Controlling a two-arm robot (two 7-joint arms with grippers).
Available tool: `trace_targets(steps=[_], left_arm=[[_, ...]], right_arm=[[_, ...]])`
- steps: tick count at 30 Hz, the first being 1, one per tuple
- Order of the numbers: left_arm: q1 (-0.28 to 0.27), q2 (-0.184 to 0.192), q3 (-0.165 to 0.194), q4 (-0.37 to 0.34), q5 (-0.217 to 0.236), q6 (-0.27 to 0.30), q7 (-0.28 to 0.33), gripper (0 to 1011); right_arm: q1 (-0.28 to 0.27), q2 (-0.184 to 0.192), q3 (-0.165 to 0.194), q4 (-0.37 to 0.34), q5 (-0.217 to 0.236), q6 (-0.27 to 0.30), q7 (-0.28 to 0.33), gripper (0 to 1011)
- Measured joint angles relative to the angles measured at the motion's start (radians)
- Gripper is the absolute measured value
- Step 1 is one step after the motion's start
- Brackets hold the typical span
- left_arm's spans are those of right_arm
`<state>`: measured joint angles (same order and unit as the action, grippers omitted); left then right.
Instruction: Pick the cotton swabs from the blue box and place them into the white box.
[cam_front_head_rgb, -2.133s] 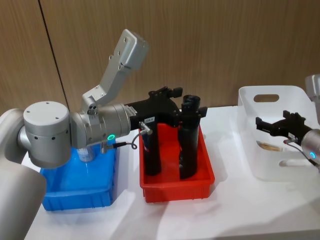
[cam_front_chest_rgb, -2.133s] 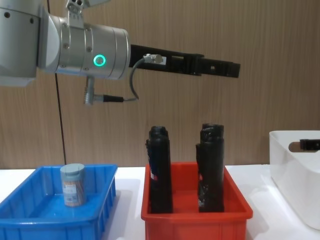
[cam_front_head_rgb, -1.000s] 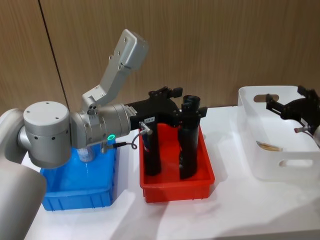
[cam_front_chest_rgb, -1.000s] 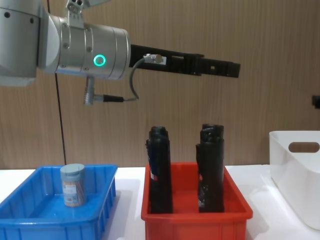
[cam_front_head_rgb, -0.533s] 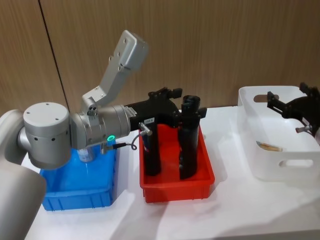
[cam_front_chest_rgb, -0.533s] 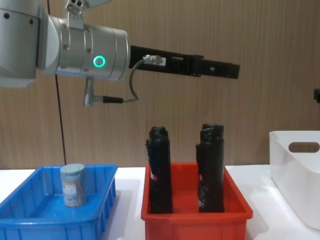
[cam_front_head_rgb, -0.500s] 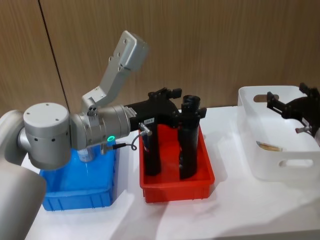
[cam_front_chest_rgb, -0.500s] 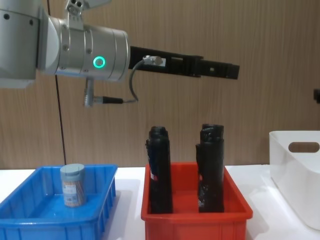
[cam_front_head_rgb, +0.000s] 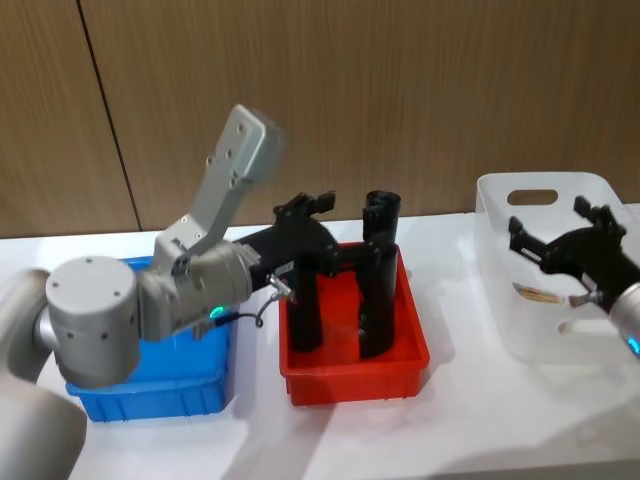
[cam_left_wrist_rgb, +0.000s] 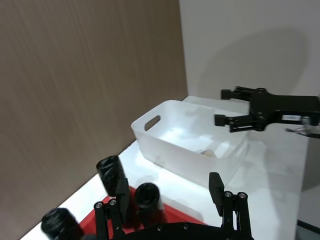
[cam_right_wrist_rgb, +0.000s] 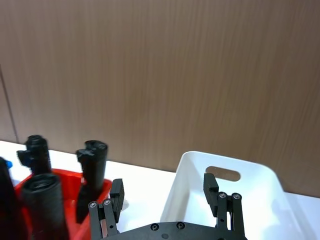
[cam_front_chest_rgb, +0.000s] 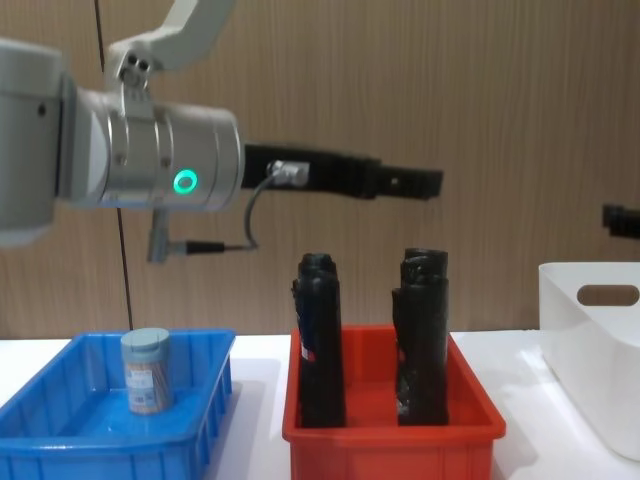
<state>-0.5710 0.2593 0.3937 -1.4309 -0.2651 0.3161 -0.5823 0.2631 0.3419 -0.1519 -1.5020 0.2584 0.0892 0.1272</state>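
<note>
One small clear plastic tub of cotton swabs (cam_front_chest_rgb: 147, 370) with a pale blue-grey lid stands upright, long axis vertical, in the shallow bright blue box (cam_front_chest_rgb: 180, 445) of ribbed plastic. It sits low and to the left of the left gripper (cam_front_chest_rgb: 415, 183), whose spread jaws hang high over the red plastic bin (cam_front_chest_rgb: 390, 450) of tall black rolls (cam_front_chest_rgb: 320, 340). The right gripper (cam_front_head_rgb: 548, 222), jaws also spread, hovers at the tall translucent white box (cam_front_head_rgb: 520, 335), well apart from the tub, so the left arm is nearer and would likely need to draw back and descend over the lid.
</note>
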Motion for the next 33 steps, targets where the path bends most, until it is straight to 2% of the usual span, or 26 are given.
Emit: trace_targets(steps=[24,33], left_arm=[[0.188,0.069,0.035,-0.110,0.036,-0.170,0.322,1004],[0.252,0.092,0.046,-0.147,0.049,-0.228,0.430,1004]], right_arm=[[-0.232,-0.004,-0.063,-0.222,0.025,-0.047,-0.052,1002],[-0.274,-0.005,-0.074,-0.262,0.029,-0.055,-0.061,1002]])
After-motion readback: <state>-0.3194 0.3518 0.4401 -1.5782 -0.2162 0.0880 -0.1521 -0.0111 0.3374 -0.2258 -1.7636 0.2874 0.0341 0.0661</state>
